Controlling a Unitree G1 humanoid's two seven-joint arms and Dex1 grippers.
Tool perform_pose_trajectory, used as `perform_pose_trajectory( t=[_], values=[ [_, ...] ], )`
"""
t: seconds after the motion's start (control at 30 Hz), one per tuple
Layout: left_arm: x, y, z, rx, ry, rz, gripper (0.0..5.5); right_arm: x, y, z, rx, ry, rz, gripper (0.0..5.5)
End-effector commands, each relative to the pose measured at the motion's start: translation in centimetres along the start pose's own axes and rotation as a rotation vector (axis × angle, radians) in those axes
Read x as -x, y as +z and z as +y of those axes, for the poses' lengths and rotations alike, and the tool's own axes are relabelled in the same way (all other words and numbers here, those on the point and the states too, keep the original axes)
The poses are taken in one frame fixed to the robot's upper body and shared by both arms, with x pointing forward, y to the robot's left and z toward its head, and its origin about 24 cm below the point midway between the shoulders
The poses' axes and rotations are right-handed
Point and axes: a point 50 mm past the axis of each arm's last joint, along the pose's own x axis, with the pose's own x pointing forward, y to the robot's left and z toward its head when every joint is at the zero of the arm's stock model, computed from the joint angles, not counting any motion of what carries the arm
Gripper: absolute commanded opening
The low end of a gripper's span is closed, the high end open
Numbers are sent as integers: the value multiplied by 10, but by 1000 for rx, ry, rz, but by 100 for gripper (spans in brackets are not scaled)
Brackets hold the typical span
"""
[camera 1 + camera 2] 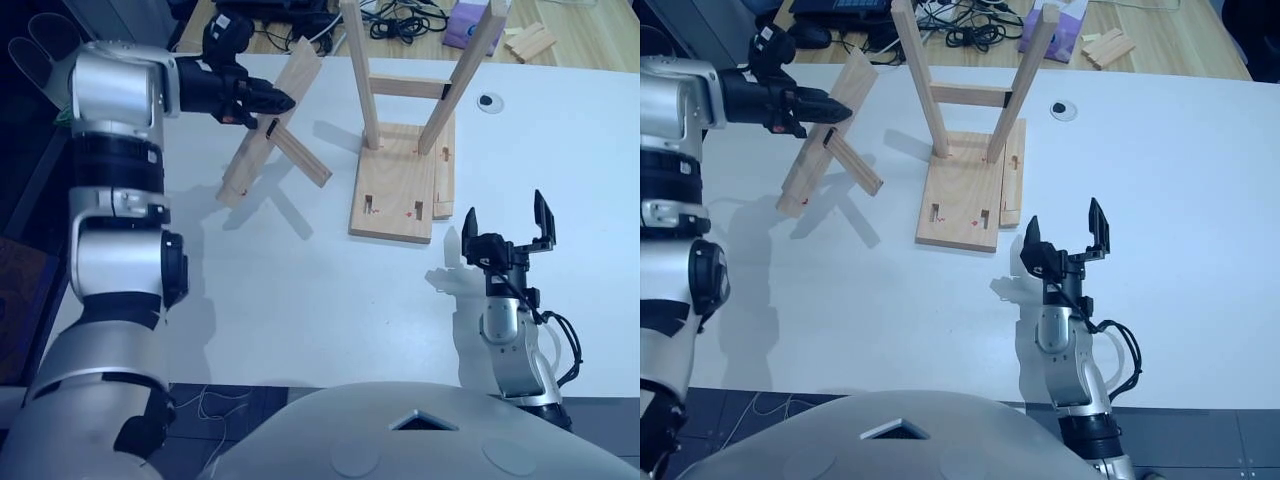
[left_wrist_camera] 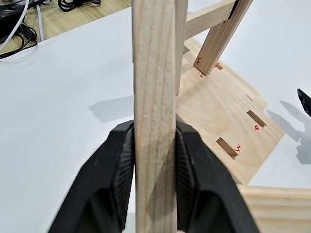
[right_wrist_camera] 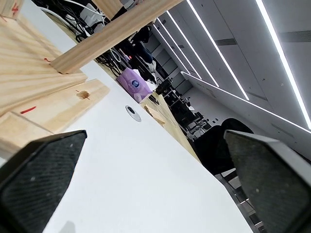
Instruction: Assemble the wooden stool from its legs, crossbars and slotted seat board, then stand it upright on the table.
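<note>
Wooden leg sits clamped between left jaws.

The table right of the seat board offers a wide lane from near to far edge, where a flush cable port sits. The upright leg frame stands on the board's far end and blocks passage across it. The near end, with its open slots, is reachable from above. At far left, the tilted leg assembly, clamped in the left gripper, bars the way. The right gripper, fingers spread, stands near-right of the board.
</note>
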Motion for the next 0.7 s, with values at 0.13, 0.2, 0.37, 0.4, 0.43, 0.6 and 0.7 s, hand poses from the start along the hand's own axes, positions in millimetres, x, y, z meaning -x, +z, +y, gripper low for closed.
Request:
perform_pose_trajectory(
  t=[0.13, 0.2, 0.37, 0.4, 0.43, 0.6, 0.7],
  values=[
    [28, 11, -64, -55, 148, -520, 104, -34, 3, -19, -24, 109, -125, 540],
    [30, 16, -76, -27, 182, -686, 104, -42, 16, -21, -154, 219, -152, 540],
    [33, 15, -97, 68, 244, -944, 104, -49, 50, -29, -316, 621, -288, 451],
    [31, 12, -100, 102, 250, -978, 104, -54, 57, -30, -348, 667, -310, 434],
    [26, 9, -104, 151, 251, -1020, 104, -60, 70, -28, -414, 714, -346, 421],
    [9, 10, -118, 263, 240, -1149, 104, -70, 125, -7, -659, 966, -461, 324],
    [-1, 13, -121, 256, 239, -1177, 104, -65, 153, 4, -765, 1170, -509, 266]
  ],
)
